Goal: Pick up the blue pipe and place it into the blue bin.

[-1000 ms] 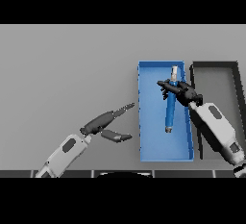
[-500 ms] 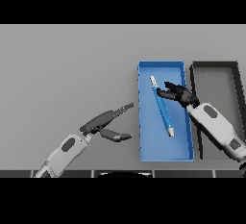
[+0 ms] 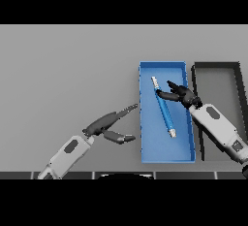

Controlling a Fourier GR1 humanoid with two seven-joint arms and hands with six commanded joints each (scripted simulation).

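Surface: grey tabletop (image 3: 63,65), plain, seen from above.
Blue bin: blue bin (image 3: 144,123), a long shallow tray, right of centre, long axis running near to far.
Black bin: black bin (image 3: 196,74) just beside the blue one on its right, also long and shallow; nothing visible inside it.
Blue pipe: blue pipe (image 3: 164,111) lies flat on the blue bin's floor, slanted, its pale far end toward the far left of the bin, its near end toward the middle right. Wholly inside the walls.
Right hand: right hand (image 3: 181,94) sits over the far right part of the blue bin, fingers spread and relaxed. Fingertips come close to the upper part of the pipe; whether they touch it cannot be told. No grip on it.
Left hand: left hand (image 3: 109,125) on the near side, left of the blue bin, fingers straight and pointing toward the bin wall, thumb apart below. Holds nothing.
Progress: judged done as to placing; the pipe rests in the bin and is released.
Left to do: at most, clearing the right hand from over the bin.
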